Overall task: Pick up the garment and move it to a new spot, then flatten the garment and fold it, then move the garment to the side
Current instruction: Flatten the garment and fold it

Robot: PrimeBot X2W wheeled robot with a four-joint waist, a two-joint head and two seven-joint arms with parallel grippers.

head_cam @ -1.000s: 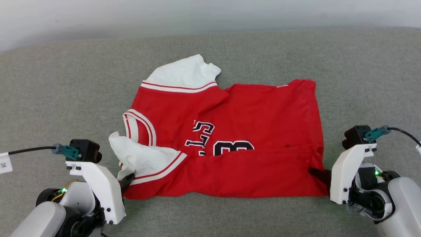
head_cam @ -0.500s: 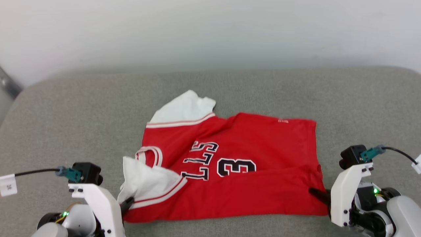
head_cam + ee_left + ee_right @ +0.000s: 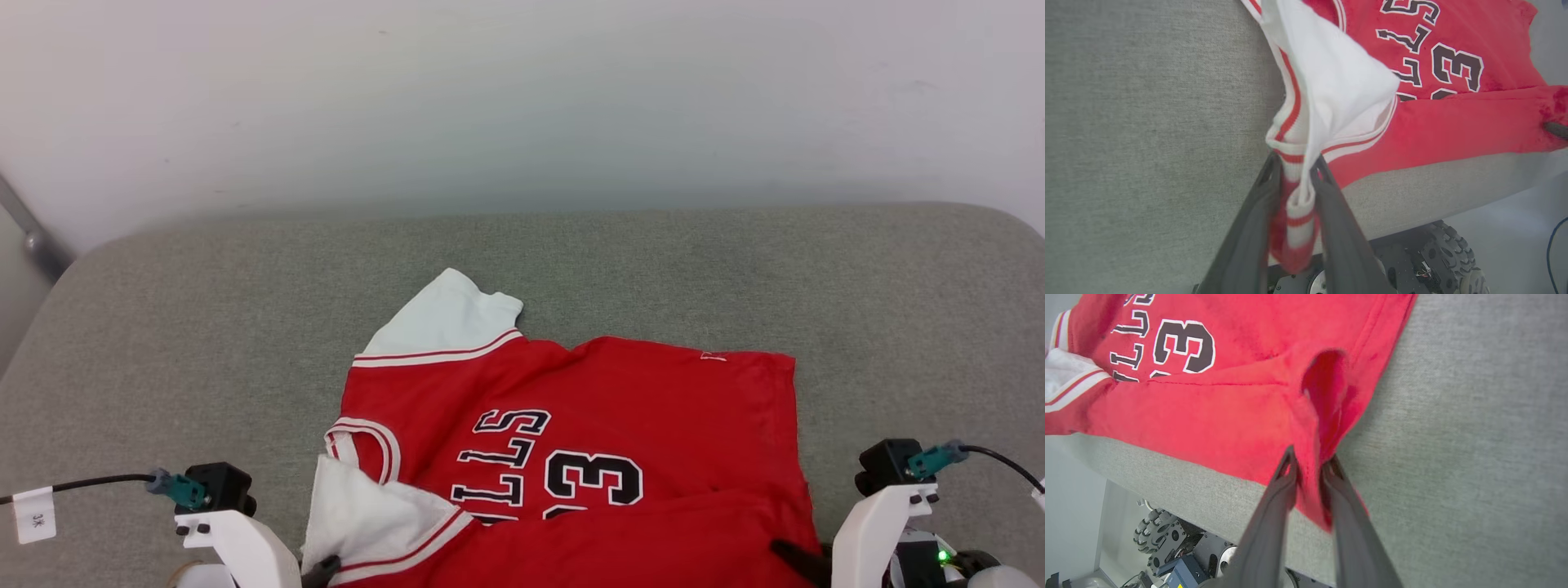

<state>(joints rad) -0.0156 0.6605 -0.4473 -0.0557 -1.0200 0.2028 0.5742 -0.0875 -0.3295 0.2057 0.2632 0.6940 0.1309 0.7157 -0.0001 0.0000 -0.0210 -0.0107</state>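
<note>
Red cloth of the garment [image 3: 571,425] lies spread on the grey cushion [image 3: 163,343], close to its near edge, with the near strip folded up over the chest print. One white sleeve [image 3: 445,314] points to the far side.

The left claw [image 3: 1295,163] is nearly closed, its two dark fingers pinching the striped trim of the near white sleeve [image 3: 1339,81]; a bunch of red-and-white cloth hangs between them. The right claw [image 3: 1311,457] is closed to a narrow gap on a gathered fold of red cloth at the garment's hem corner. In the head view both fingertips touch the garment's near corners, left [image 3: 322,565] and right [image 3: 788,551].

Black, white-outlined letters "LLS" [image 3: 488,490] and the number 3 [image 3: 592,478] read on the chest, partly covered by the fold. A small white label [image 3: 712,356] at the far edge and a tag [image 3: 34,516] on the left cable are too small to read.
</note>
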